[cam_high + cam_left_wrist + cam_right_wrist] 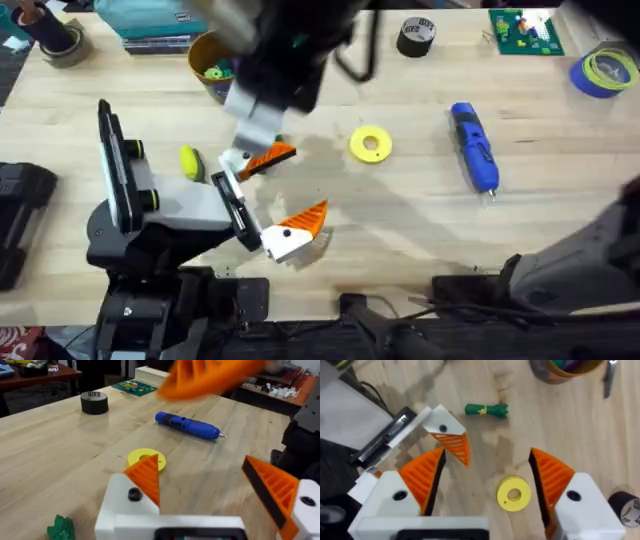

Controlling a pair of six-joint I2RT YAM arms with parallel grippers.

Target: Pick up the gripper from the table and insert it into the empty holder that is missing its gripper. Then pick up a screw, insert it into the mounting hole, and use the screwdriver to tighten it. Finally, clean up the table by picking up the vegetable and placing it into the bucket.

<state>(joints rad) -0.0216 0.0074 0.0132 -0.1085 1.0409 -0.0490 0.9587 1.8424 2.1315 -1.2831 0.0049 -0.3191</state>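
Nearest my bases, my left gripper (pixel 270 195) lies low over the table (pixel 450 240) with its jaws spread wide and nothing between them. I judge that arm is stretched out flat and held steady so its tips are presented for the work. On one tip, the orange gripper (pixel 452 445) sits against the white holder (pixel 437 422), seated as far as I can tell. The mounting hole shows dark, and I cannot tell whether a screw is in it.

Above it, my right arm reaches across the middle, wrist bent so the right gripper (pixel 485 485) looks straight down. Its 2 fingers are parted wide and carry nothing. I judge it is poised to fetch a screw, though I cannot spot one.

The vegetable (pixel 485 410) lies on the wood just beyond the holder, not yet cleared. The yellow ring (pixel 371 144) lies near it. Further right, the screwdriver (pixel 473 147) rests untouched, well apart from both grippers. Farthest off, the bucket (pixel 205 55) stands by the back edge.
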